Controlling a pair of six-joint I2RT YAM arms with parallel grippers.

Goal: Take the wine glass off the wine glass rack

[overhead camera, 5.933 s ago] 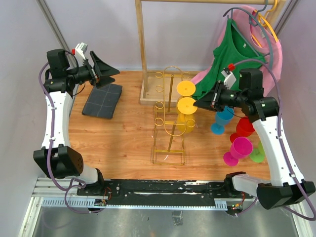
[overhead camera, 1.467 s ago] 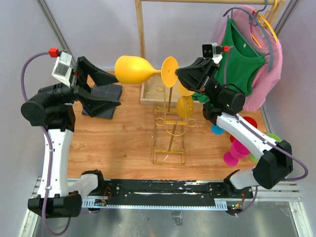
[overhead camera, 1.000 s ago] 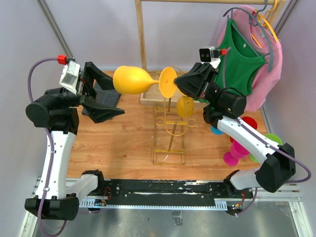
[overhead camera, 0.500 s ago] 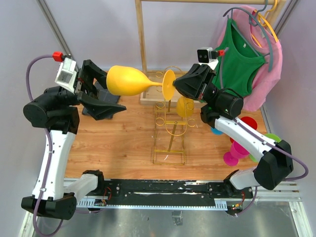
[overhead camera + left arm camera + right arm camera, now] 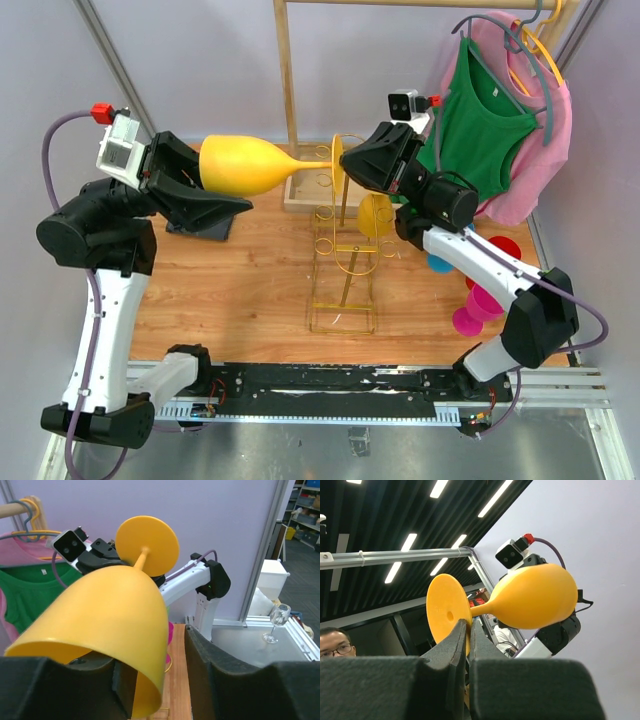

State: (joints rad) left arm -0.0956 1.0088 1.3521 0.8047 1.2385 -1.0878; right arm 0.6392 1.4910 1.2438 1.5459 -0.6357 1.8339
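A yellow wine glass [image 5: 240, 166] hangs level in the air above the gold wire wine glass rack [image 5: 340, 290]. My right gripper [image 5: 345, 165] is shut on the rim of its round foot [image 5: 445, 610]. The left gripper [image 5: 220, 180] stands open around the bowl's wall, one finger inside the bowl. The bowl rests against its left finger, and a gap shows at the right finger [image 5: 215, 670]. A second yellow glass [image 5: 375, 213] hangs upside down on the rack.
A wooden clothes rail [image 5: 288, 80] stands behind the rack, with green [image 5: 480, 110] and pink shirts on hangers at the right. Blue [image 5: 440, 262], red [image 5: 497, 250] and pink [image 5: 480, 300] glasses stand at the right. A dark cloth [image 5: 205, 215] lies back left.
The right arm has carried the glass leftward, so the bowl's wall now sits deeper between the left fingers. The left jaws have narrowed around the bowl's wall.
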